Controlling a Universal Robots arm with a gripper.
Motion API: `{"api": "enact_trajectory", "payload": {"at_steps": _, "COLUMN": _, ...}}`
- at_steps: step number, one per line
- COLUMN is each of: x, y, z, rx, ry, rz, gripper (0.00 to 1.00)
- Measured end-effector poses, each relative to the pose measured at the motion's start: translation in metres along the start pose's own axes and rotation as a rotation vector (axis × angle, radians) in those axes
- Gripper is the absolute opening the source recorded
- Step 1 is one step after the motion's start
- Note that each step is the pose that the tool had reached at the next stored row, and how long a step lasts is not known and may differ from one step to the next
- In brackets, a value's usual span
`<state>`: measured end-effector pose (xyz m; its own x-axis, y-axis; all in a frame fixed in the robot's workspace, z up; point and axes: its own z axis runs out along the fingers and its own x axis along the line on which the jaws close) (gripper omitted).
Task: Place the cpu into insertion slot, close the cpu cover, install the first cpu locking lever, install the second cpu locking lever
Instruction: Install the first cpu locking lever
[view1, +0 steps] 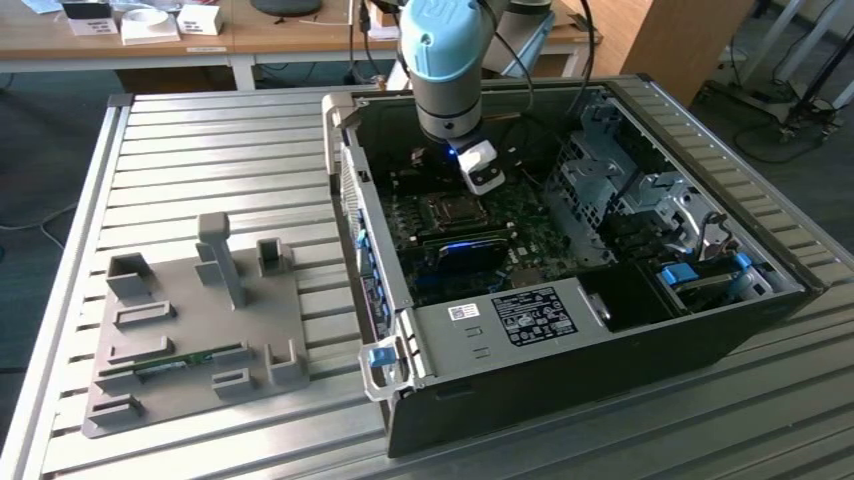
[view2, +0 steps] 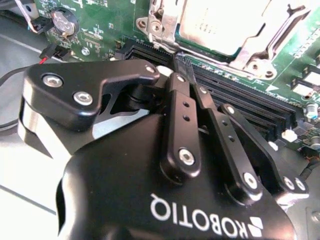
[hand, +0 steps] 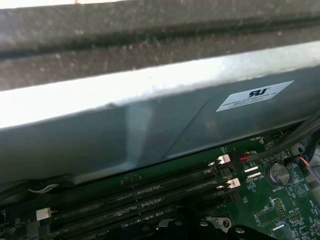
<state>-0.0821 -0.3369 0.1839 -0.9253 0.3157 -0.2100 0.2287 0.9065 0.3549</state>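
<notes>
second wrist view puts the gripper (view2: 182, 64) low over the green motherboard (view2: 105, 22), its two black fingers (view2: 179, 107) drawn together until their tips meet, with nothing visible between them. they come down right at the edge of the insertion slot (view2: 165, 20), beside the long black memory slots (view2: 240, 102), and i judge the closed tips are meant to push on something thin at that edge; the part they press on is hidden behind the tips.

the cpu (view2: 225, 22) already lies in the slot, its pale metal top facing up. the cpu cover (view2: 272, 42) lies flat around it as a silvery frame, so the chip shows through the window. this suggests the first two steps are done and the levers are the work in hand.

exterior view shows the arm (view1: 447, 60) reaching down into the open computer case (view1: 694, 330), which lies on its side on a slatted metal table (view1: 214, 140) so the board faces up. the slot (view1: 447, 209) is just below the wrist. a grey holder (view1: 200, 330) sits well apart on the exterior view's left.

first wrist view looks along the memory slots (hand: 150, 200) toward the case wall (hand: 150, 125).
</notes>
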Motion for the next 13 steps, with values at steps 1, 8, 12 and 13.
{"api": "enact_trajectory", "payload": {"at_steps": 1, "x": 0.0000, "y": 0.0000, "z": 0.0000, "rx": -0.0014, "ry": 0.0003, "rz": 0.001, "gripper": 0.11}}
{"api": "enact_trajectory", "payload": {"at_steps": 8, "x": -0.0001, "y": -0.0003, "z": -0.0001, "rx": -0.0047, "ry": 0.0011, "rz": 0.002, "gripper": 0.11}}
{"api": "enact_trajectory", "payload": {"at_steps": 12, "x": -0.0004, "y": 0.0002, "z": -0.0011, "rx": -0.0050, "ry": 0.0010, "rz": 0.002, "gripper": 0.11}}
{"api": "enact_trajectory", "payload": {"at_steps": 13, "x": -0.0005, "y": 0.0004, "z": -0.0017, "rx": -0.0044, "ry": 0.0009, "rz": 0.001, "gripper": 0.11}}
